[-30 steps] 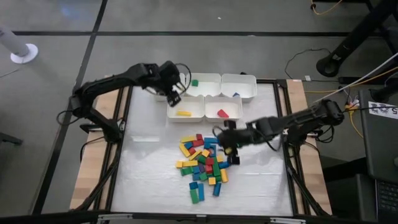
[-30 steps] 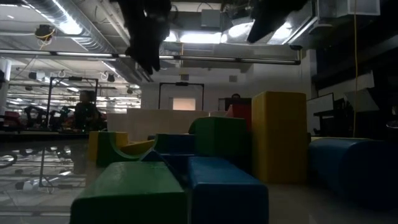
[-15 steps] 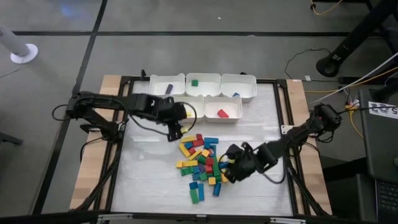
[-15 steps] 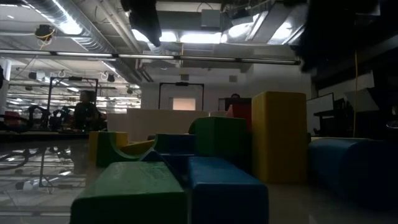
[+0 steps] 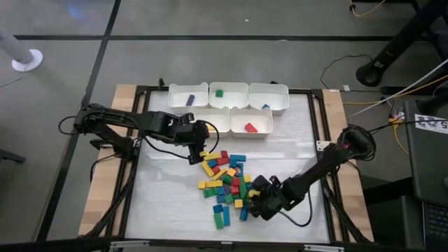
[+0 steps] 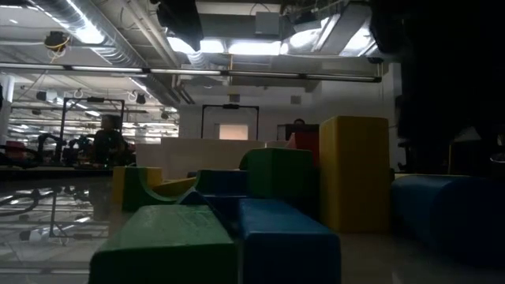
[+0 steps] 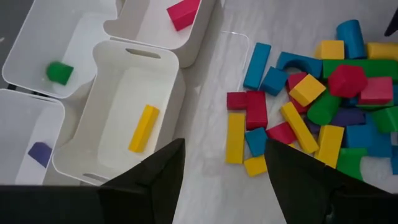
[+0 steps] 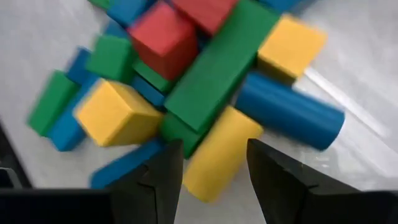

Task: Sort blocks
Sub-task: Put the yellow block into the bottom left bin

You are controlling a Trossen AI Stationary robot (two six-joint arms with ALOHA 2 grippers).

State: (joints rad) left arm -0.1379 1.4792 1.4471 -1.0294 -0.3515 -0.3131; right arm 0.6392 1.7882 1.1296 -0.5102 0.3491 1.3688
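Here, the blocks point(image 5: 227, 183) lie heaped mid-table below the white bins point(image 5: 229, 108). The right gripper point(image 8: 208, 168), fingers spread and empty, straddles a yellow block point(image 8: 214, 165) wedged under a green bar point(image 8: 217, 71); closing here could drag its neighbours along. The left gripper point(image 7: 224, 180), also spread and empty, hovers between bins and pile.

A grey concrete floor point(image 5: 231, 63) crossed by dark seam lines surrounds a wood-edged table point(image 5: 121, 98) with a white top. Loose cables point(image 5: 336, 66) trail across the floor. Seen from table height, bright ceiling lights point(image 6: 260, 47), exposed pipes and a far doorway point(image 6: 230, 126) fill a dim workshop
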